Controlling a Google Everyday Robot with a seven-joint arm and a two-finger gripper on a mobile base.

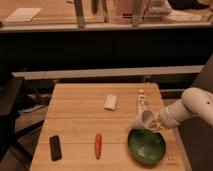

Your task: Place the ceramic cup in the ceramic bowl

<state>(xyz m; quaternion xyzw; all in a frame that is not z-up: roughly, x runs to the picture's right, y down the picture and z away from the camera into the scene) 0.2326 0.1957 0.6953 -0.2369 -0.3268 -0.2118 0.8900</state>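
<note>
The ceramic bowl [146,146], wide and dark green, sits at the front right of the wooden table [80,115]. The small white ceramic cup [142,120] hangs tilted on its side just above the bowl's far rim, mouth facing right. My gripper [151,122] comes in from the right on a white arm [192,107] and is shut on the ceramic cup.
A flat white rectangular block [111,102] lies mid-table. A white tube-like object [142,100] lies behind the cup near the right edge. A red elongated object [98,145] and a black rectangular object [55,147] lie at the front left. A glass partition stands behind the table.
</note>
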